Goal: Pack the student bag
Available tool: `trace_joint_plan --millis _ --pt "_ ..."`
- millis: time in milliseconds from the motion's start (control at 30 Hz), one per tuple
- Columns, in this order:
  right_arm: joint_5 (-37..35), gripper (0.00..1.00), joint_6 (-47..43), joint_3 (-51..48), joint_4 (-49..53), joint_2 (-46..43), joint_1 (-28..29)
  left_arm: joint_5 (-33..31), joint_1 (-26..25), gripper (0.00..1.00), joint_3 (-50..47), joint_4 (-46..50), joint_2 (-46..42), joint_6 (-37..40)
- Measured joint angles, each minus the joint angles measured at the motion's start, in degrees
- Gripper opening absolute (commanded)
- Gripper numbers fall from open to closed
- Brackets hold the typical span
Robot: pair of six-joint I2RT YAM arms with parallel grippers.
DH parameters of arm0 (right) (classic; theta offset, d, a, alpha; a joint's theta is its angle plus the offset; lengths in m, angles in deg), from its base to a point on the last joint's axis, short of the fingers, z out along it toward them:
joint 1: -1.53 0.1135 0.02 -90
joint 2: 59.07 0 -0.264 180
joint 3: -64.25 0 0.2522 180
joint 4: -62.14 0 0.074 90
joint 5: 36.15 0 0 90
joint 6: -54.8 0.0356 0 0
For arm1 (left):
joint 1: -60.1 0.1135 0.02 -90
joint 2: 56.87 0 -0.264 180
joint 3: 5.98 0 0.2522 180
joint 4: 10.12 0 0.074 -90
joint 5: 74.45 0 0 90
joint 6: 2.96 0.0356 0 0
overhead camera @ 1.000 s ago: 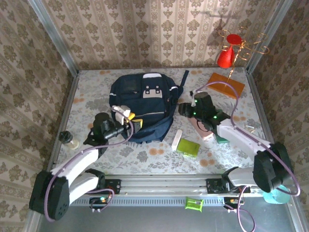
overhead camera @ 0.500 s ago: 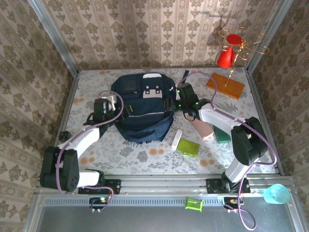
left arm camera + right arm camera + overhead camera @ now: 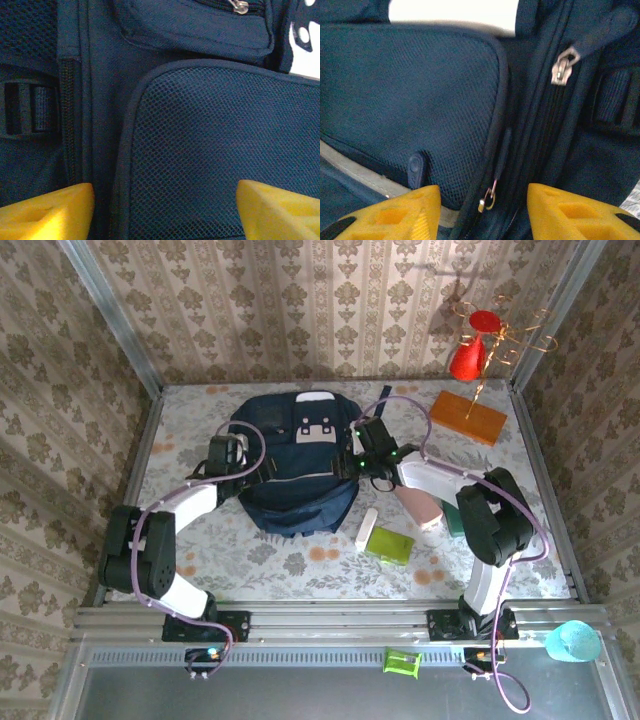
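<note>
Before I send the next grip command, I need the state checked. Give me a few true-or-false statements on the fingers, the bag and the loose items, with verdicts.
1. The left fingers and the right fingers are both at the student bag, one pair on each side. True.
2. The left fingers are clamped on a zipper pull. False: they stand apart over the bag's mesh pocket, gripping nothing.
3. A zipper pull with a small ring sits between the open right fingers. True.
4. The green box is already packed in the bag. False: it lies on the table, beside a white item.
</note>
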Motion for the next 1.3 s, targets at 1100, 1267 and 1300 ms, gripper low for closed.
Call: trace_joint_plan --millis 1100,1267,1300 --pt "3.0 0.55 -12.7 0.3 1.9 -10.2 3.2 15.2 8.0 0.54 41.9 3.7 30.9 10.3" --pt "-1.5 0.59 -10.8 0.3 4.6 -8.8 -3.8 9.4 7.8 0.63 34.1 3.2 20.8 8.1" --pt "-1.6 0.59 -10.3 0.3 4.7 -8.0 -4.8 8.5 7.6 0.65 29.9 2.4 16.9 7.1"
